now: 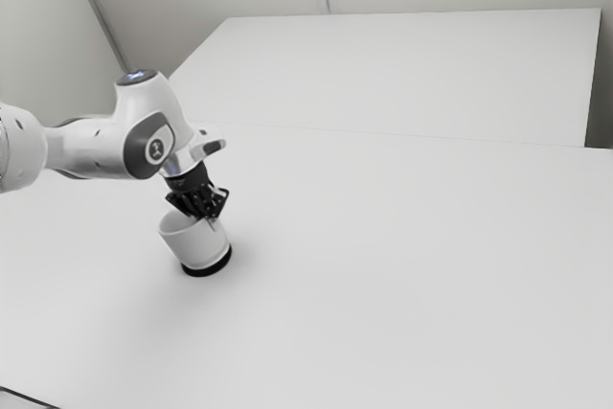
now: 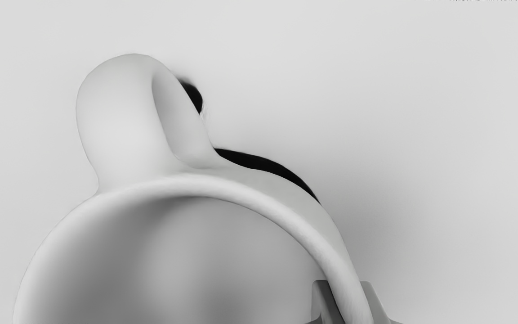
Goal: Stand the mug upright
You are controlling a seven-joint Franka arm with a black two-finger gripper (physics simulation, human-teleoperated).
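1. the mug (image 1: 198,244) is directly below the jaws at the end of the white arm (image 1: 86,147), on the tabletop (image 1: 383,284).
2. the jaws are closed on the mug's wall near the rim (image 2: 223,184), with only the thickness of that wall between them. one finger (image 2: 324,301) is inside the mug and the other finger (image 2: 374,303) is outside, both against the wall.
3. in the wrist view the grip is off to one side of the handle (image 2: 117,108), around the curve of the rim; the fingers are well apart from the handle.
4. the mug has its mouth up and its black base (image 1: 206,269) down. in the exterior view its upper part leans toward the exterior view's left; i cannot tell whether the base lies fully flat.
5. the body is plain white, with a thick, rounded rim and a smooth inside shaded grey. the handle is broad and looped, the same pale colour as the body.
6. a dark patch (image 2: 193,95) shows just beside the handle, and a soft shadow falls on the tabletop near the mug.
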